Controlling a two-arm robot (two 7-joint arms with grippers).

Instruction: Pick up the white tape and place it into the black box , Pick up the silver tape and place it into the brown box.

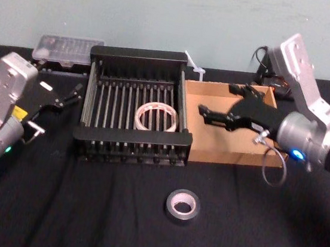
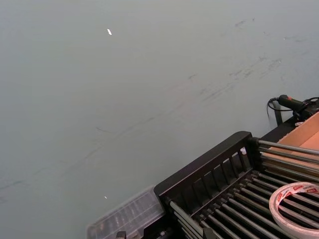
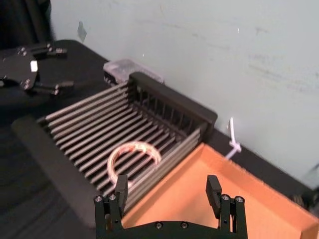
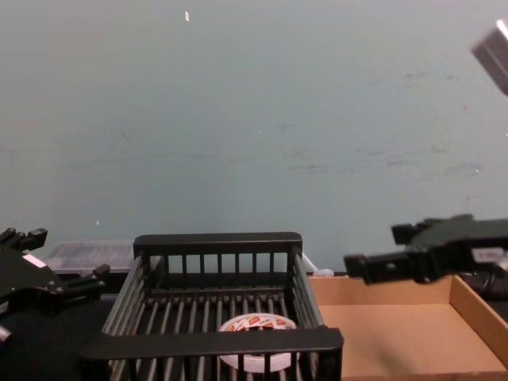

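The white tape lies flat on the bars inside the black box. The silver tape sits on the tabletop in front of both boxes. The right hand hovers released and empty over the brown box. The left hand, also released, hangs left of the black box.

A clear plastic case lies rear-left on the black tabletop. A white strip and dark cable lie farther right.

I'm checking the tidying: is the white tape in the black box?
In: the white tape lies flat inside the black box, on its bars.
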